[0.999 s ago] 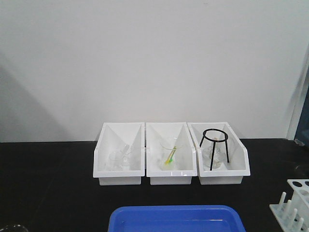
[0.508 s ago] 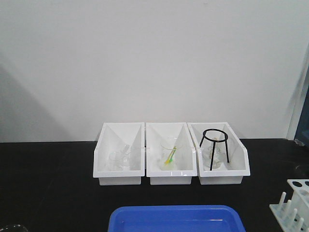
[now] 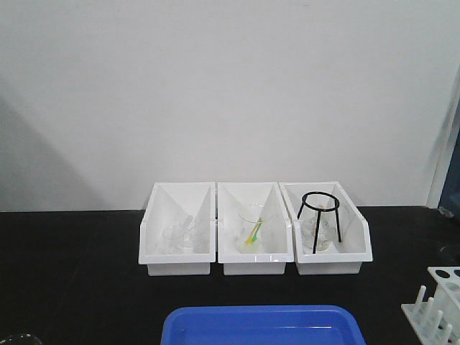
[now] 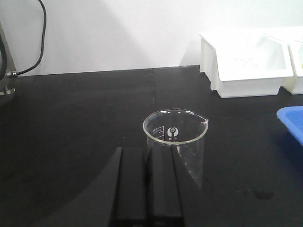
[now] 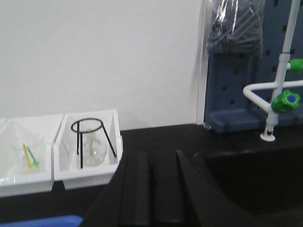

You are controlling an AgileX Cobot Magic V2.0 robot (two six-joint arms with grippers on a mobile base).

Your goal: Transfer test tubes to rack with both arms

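Test tubes cannot be made out in any view; glassware inside the white bins [image 3: 255, 230] at frame centre is too indistinct to identify. The rack [image 3: 436, 305] is seen at the lower right edge of the front view, partly cut off, pegs upright. A blue tray [image 3: 262, 325] is located at the bottom centre. In the left wrist view, the left gripper [image 4: 147, 189] is shown with fingers pressed together, nothing held, directly before a clear beaker [image 4: 176, 142] on the black table [image 4: 71, 123]. In the right wrist view, the right gripper [image 5: 151, 189] is likewise closed and empty, with a black tripod stand [image 5: 92, 139] seen in the rightmost bin.
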